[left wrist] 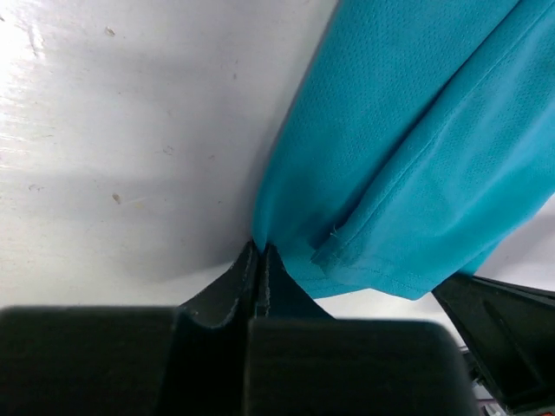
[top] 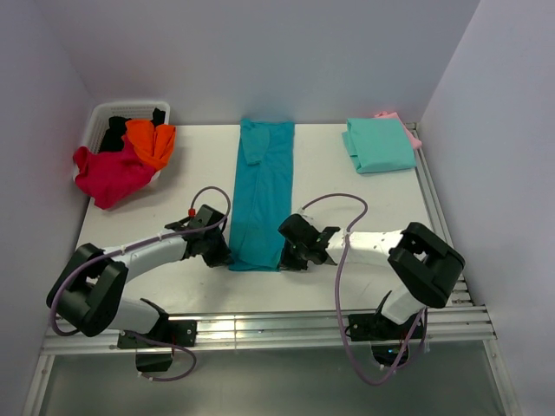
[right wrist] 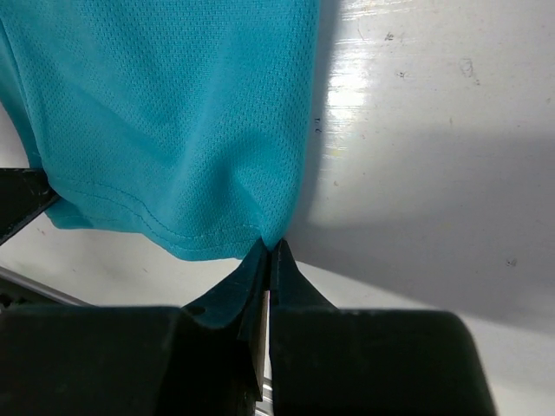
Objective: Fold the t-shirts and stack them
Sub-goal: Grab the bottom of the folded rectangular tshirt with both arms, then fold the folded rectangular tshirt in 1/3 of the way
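At the far left, a white basket (top: pixel 97 121) is holding a black shirt (top: pixel 115 132), while an orange shirt (top: pixel 153 142) and a crimson shirt (top: pixel 108 176) are spilling over its rim onto the tabletop (top: pixel 186 165). The left pincer (left wrist: pixel 260 251) is clamping shut on the near left corner of the teal shirt (top: pixel 264 195), which is lying as a long narrow strip down the middle. The right pincer (right wrist: pixel 270 247) is pinching the near right corner the same way, its jaws fully closed on the hem. At the far right, a folded mint shirt (top: pixel 379 145) is resting on a pink shirt (top: pixel 409 133) that is peeking out behind it.

This looks like the setup for the crosswise fold. Next, both arms should be letting go of the hem.
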`<state>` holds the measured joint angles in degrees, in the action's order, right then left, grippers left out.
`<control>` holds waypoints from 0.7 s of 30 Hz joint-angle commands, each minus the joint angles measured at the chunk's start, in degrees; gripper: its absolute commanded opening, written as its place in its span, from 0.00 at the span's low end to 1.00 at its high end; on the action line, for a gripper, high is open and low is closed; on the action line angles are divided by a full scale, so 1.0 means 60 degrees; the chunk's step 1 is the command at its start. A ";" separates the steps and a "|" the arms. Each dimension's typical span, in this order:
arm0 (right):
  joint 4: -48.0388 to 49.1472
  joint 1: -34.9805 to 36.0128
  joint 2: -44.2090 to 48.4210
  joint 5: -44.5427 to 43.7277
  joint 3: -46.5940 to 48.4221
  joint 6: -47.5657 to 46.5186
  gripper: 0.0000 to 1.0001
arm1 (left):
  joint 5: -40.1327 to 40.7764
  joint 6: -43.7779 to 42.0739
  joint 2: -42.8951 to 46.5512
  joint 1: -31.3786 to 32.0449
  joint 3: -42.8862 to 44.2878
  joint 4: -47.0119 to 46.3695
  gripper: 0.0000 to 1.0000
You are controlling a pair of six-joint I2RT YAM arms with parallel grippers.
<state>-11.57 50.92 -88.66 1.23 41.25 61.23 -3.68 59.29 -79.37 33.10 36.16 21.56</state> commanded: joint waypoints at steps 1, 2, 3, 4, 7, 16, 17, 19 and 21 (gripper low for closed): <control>-0.1027 0.0098 0.0069 -0.0717 0.0067 -0.0127 0.00 | 0.0086 -0.0213 -0.0101 0.0079 0.0081 0.0083 0.00; -0.1190 0.0098 0.0302 -0.0748 0.0082 -0.0142 0.00 | 0.0072 -0.0213 -0.0058 0.0064 0.0168 0.0243 0.00; -0.1351 0.0113 0.0449 -0.0762 0.0111 -0.0142 0.00 | 0.0101 -0.0257 0.0117 0.0079 0.0242 0.0418 0.00; -0.1744 0.0127 0.0610 -0.0849 0.0169 -0.0142 0.00 | 0.0145 -0.0228 0.0235 0.0108 0.0286 0.0580 0.00; -0.2651 0.0259 0.1386 -0.0981 0.0359 -0.0025 0.00 | 0.0160 -0.0155 0.0952 0.0137 0.0520 0.1341 0.00; -0.5084 0.0406 0.2708 -0.1758 0.2202 -0.0096 0.00 | 0.0409 0.0094 0.1994 0.0123 0.2699 0.3523 0.00; -0.5262 0.0406 0.2649 -0.1831 0.2424 -0.0170 0.00 | 0.0423 0.0080 0.1907 0.0108 0.2950 0.3627 0.00; -0.5628 0.0362 0.2517 -0.2109 0.3023 -0.0433 0.00 | 0.0423 0.0007 0.1585 0.0093 0.3694 0.3788 0.00; -0.5776 0.0289 0.2268 -0.2212 0.3347 -0.0581 0.00 | 0.0554 -0.0153 0.1176 0.0064 0.4166 0.4038 0.00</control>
<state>-40.42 53.19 -73.78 -7.81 57.34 59.94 -2.26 59.35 -69.93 33.87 56.38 41.91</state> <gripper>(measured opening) 0.012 0.018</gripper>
